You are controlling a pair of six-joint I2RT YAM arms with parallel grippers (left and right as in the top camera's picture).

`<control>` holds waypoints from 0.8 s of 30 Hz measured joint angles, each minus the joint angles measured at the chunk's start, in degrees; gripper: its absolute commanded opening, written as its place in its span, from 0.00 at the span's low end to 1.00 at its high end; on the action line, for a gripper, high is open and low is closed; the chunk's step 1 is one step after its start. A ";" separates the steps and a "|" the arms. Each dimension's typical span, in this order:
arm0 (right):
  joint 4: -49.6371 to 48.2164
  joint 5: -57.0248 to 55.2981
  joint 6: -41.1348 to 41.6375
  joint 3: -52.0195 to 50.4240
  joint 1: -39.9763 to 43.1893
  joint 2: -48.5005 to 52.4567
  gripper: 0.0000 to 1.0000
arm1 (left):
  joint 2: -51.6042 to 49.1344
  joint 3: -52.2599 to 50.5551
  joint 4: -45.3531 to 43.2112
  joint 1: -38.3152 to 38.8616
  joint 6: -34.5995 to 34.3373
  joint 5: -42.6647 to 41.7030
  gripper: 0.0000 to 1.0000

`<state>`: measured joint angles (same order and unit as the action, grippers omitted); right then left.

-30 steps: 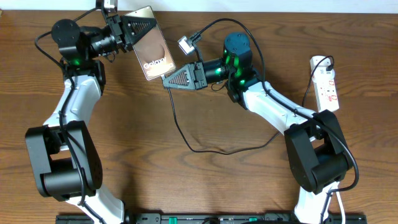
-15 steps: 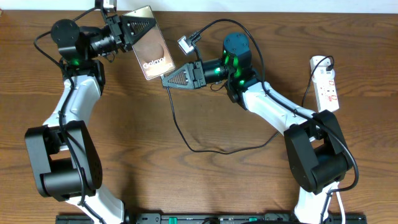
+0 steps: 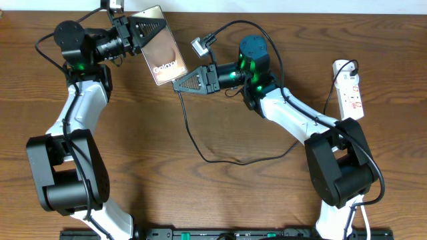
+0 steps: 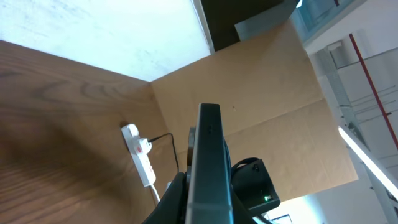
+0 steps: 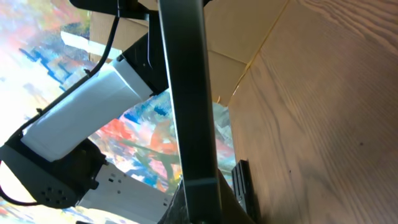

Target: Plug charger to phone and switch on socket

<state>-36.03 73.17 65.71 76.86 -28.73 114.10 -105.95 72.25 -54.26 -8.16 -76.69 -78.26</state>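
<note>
My left gripper point(image 3: 148, 28) is shut on the top end of the bronze phone point(image 3: 163, 55) and holds it above the table at the back left, face up. My right gripper point(image 3: 177, 85) is shut on the connector end of the charger, with its tip at the phone's lower edge. The connector itself is hidden by the fingers. The thin black charger cable point(image 3: 190, 137) loops over the table to its plug point(image 3: 351, 67) in the white socket point(image 3: 351, 93) at the right edge. The phone shows edge-on in the left wrist view point(image 4: 208, 155) and the right wrist view point(image 5: 185, 93).
The socket also shows far off in the left wrist view point(image 4: 142, 158). A thicker black robot cable from the grey-white wrist camera arches above the right arm. Brown board walls stand behind the wooden table point(image 3: 133, 153).
My right gripper has barely moved. The left gripper and phone have stayed put.
</note>
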 measured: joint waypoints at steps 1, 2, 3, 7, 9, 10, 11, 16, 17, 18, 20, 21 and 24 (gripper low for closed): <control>0.02 -0.13 0.22 0.00 -0.02 0.00 0.01 | 0.00 0.00 -0.02 -0.02 0.07 0.02 0.07; 0.02 -0.20 0.42 0.00 -0.02 0.00 0.01 | 0.00 0.00 -0.02 -0.04 0.09 0.04 0.07; 0.04 -0.31 0.52 0.00 -0.02 0.00 0.01 | 0.00 0.00 0.00 -0.04 0.15 0.13 0.08; 0.04 -0.57 0.94 0.00 -0.02 0.00 0.01 | 0.00 0.00 -0.02 -0.09 0.22 0.24 0.07; 0.04 -0.57 1.07 0.00 -0.02 0.00 0.01 | 0.00 0.00 0.00 -0.09 0.22 0.24 0.07; 0.04 -0.59 1.11 0.00 -0.02 0.00 0.01 | 0.00 0.00 -0.02 -0.09 0.22 0.24 0.07; 0.04 -0.59 1.14 0.00 -0.02 0.00 0.01 | 0.00 0.00 -0.02 -0.09 0.22 0.26 0.07; 0.04 -0.81 1.53 0.00 -0.07 0.00 0.01 | 0.00 0.00 0.00 -0.09 0.22 0.37 0.07; 0.04 -0.87 1.55 0.00 -0.09 0.00 0.01 | 0.00 0.00 -0.02 -0.09 0.22 0.37 0.07; 0.04 -0.92 1.55 0.00 -0.11 0.00 0.01 | 0.00 0.00 -0.02 -0.09 0.22 0.37 0.08; 0.04 -0.96 1.57 0.00 -0.11 0.00 0.01 | 0.00 0.00 -0.02 -0.11 0.24 0.39 0.07; 0.04 -0.96 1.57 0.00 -0.11 0.00 0.01 | 0.00 0.00 -0.02 -0.11 0.24 0.39 0.08; 0.04 -0.96 1.57 0.00 -0.11 0.00 0.14 | 0.00 0.00 0.00 -0.11 0.24 0.39 0.07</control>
<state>-35.99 72.20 67.29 76.86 -28.84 114.10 -105.95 72.25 -54.26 -8.27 -76.44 -77.87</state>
